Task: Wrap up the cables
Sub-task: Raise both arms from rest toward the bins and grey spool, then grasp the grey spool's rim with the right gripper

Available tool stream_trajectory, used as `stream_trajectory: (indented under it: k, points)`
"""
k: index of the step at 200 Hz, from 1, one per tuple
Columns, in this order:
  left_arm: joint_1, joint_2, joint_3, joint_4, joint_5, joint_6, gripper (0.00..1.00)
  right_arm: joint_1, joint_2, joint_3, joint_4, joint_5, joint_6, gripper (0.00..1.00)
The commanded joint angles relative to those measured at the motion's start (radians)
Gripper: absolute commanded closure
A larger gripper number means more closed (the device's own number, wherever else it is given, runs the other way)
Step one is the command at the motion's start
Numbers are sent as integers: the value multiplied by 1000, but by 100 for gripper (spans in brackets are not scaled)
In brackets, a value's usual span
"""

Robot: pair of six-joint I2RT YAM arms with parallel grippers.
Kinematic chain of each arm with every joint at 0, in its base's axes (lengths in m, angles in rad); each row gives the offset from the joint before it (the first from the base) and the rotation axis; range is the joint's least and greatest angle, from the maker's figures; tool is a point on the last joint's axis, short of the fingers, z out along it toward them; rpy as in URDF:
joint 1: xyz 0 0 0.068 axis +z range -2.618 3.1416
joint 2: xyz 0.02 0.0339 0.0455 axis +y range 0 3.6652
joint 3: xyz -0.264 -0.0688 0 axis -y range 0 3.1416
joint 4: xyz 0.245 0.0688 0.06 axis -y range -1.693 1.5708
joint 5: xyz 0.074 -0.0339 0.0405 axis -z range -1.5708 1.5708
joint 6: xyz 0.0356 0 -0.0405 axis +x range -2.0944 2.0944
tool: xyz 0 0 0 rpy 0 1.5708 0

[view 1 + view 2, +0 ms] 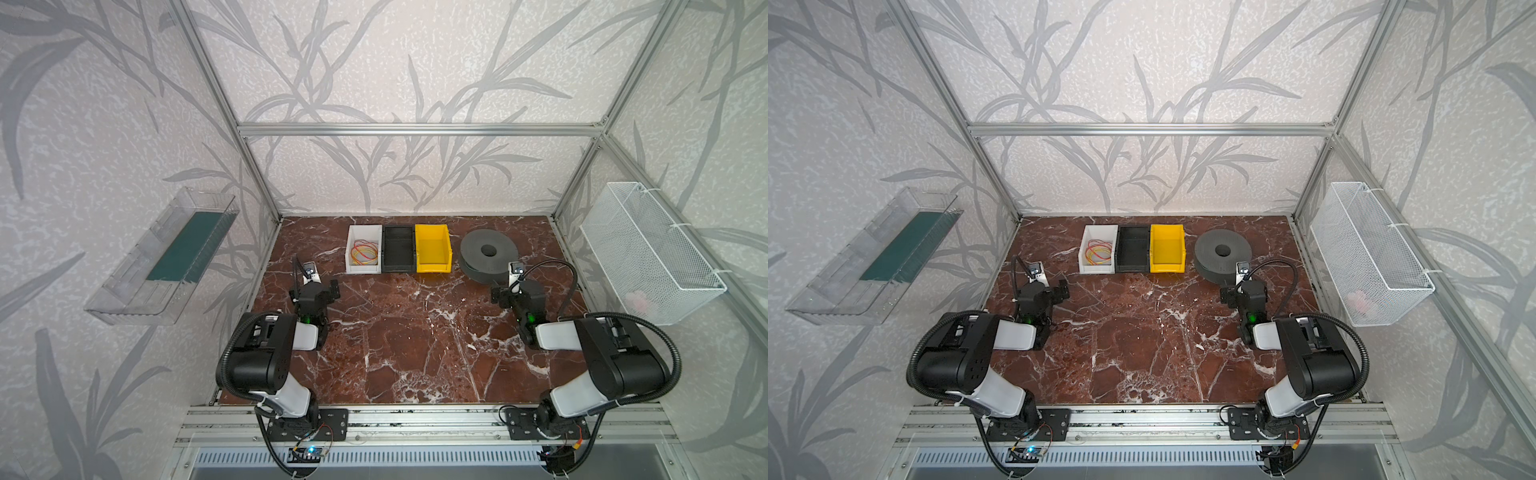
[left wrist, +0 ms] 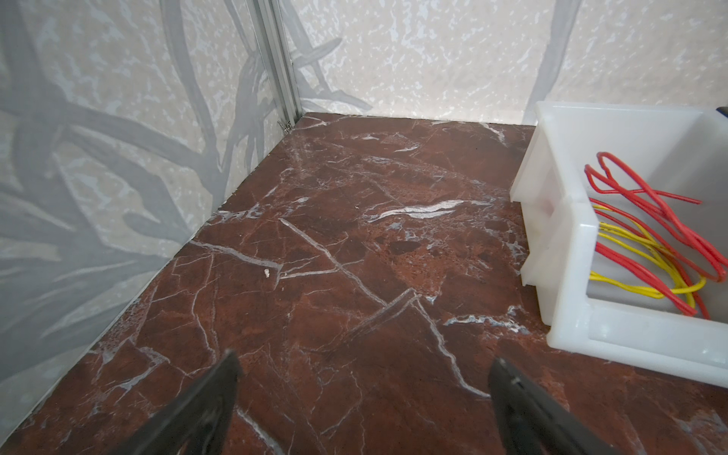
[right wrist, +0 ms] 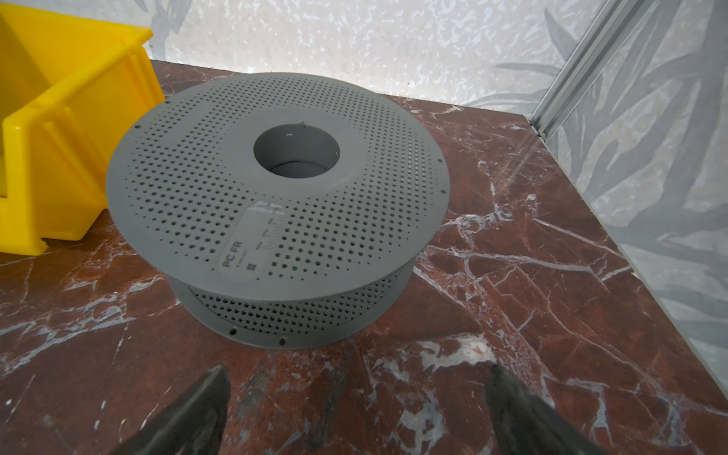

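Currently the cables (image 2: 646, 214), red and yellow, sit in loose loops inside the white bin (image 2: 630, 335) at the desk's (image 1: 415, 332) back left. The left gripper (image 2: 362, 362) is spread wide and empty over bare desk just beside the bin; the right gripper (image 3: 358, 374) is likewise released, empty, near the grey spool (image 3: 197, 177).

The red-brown marble table (image 1: 415, 332) carries four things, all toward its far edge. A white bin (image 1: 363, 269), a black bin (image 1: 398, 267) and a yellow bin (image 1: 433, 266) stand in a row, sides touching. Near them on the right, a grey perforated spool (image 1: 473, 245) lies flat.
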State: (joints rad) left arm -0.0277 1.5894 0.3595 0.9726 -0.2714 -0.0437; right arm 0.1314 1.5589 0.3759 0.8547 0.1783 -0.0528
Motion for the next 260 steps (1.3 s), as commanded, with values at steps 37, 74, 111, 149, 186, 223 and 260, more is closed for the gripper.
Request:
stream_trajectory:
  k: [37, 74, 111, 149, 186, 223, 260]
  points:
    - [9, -41, 18, -20, -65, -13, 1, -12, -46, 9, 36, 59, 32, 1]
    - [5, -214, 325, -691, -192, -61, 1, -28, -325, 143, -409, 4, 128, 1]
    - [-12, -300, 582, -1258, -152, -277, 17, -193, -455, 244, -651, -420, 407, 1]
    - [-78, -394, 672, -1555, -71, -398, 24, -193, -596, 252, -790, -578, 483, 36]
    - [-153, -500, 649, -1662, 12, -451, 13, -183, -706, 348, -1067, -543, 455, 30]
    - [-196, -568, 643, -1736, 21, -487, 12, -188, -730, 325, -1094, -585, 468, 13]
    - [-204, -601, 627, -1754, 71, -454, 2, -152, -673, 248, -1000, -618, 514, 8]
